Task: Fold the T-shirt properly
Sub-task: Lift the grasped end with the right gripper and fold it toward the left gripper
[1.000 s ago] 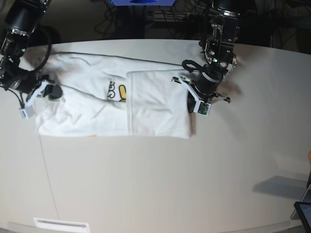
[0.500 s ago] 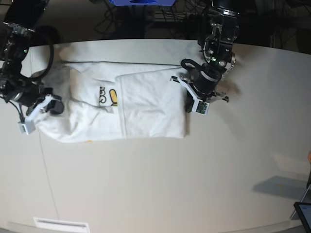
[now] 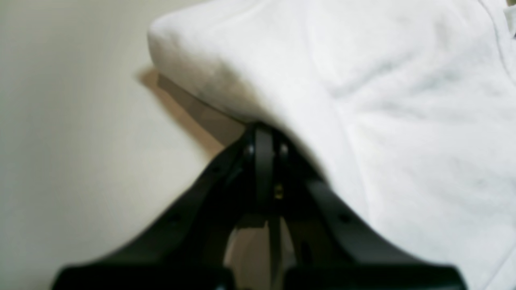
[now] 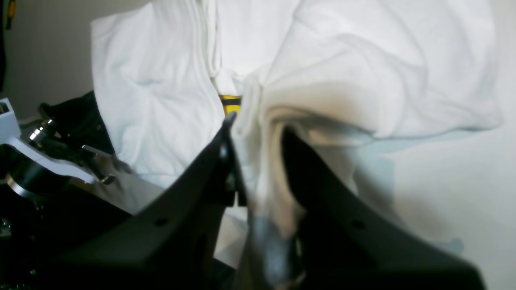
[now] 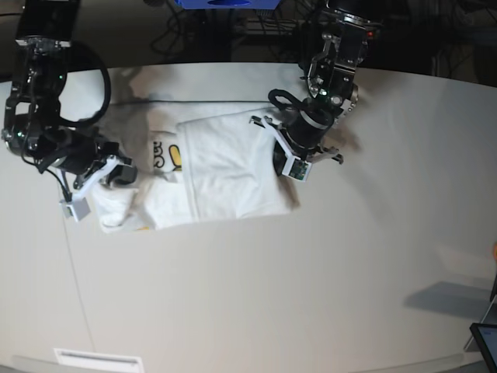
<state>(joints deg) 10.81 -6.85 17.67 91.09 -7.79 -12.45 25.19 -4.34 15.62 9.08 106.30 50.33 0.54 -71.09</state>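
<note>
The white T-shirt (image 5: 225, 163) lies bunched on the table, with a folded panel on top and a bit of yellow print (image 5: 174, 156) showing. My right gripper (image 5: 116, 175) is at its left end. In the right wrist view this gripper (image 4: 256, 129) is shut on a gathered fold of the T-shirt (image 4: 363, 60), with yellow print (image 4: 230, 100) just beyond. My left gripper (image 5: 281, 162) is at the shirt's right edge. In the left wrist view its jaws (image 3: 264, 135) are pressed together under the raised hem of the T-shirt (image 3: 403, 121), and cloth hides the tips.
The pale table (image 5: 311, 295) stretches toward the front and right. A dark tablet corner (image 5: 485, 342) sits at the front right and a white label (image 5: 97, 359) at the front left. Cables and a blue object (image 5: 225, 4) lie behind the table.
My right gripper has pulled the shirt's left end to the right and toward the front, bunching it. The left gripper has shifted left with the right edge. The shirt is narrower.
</note>
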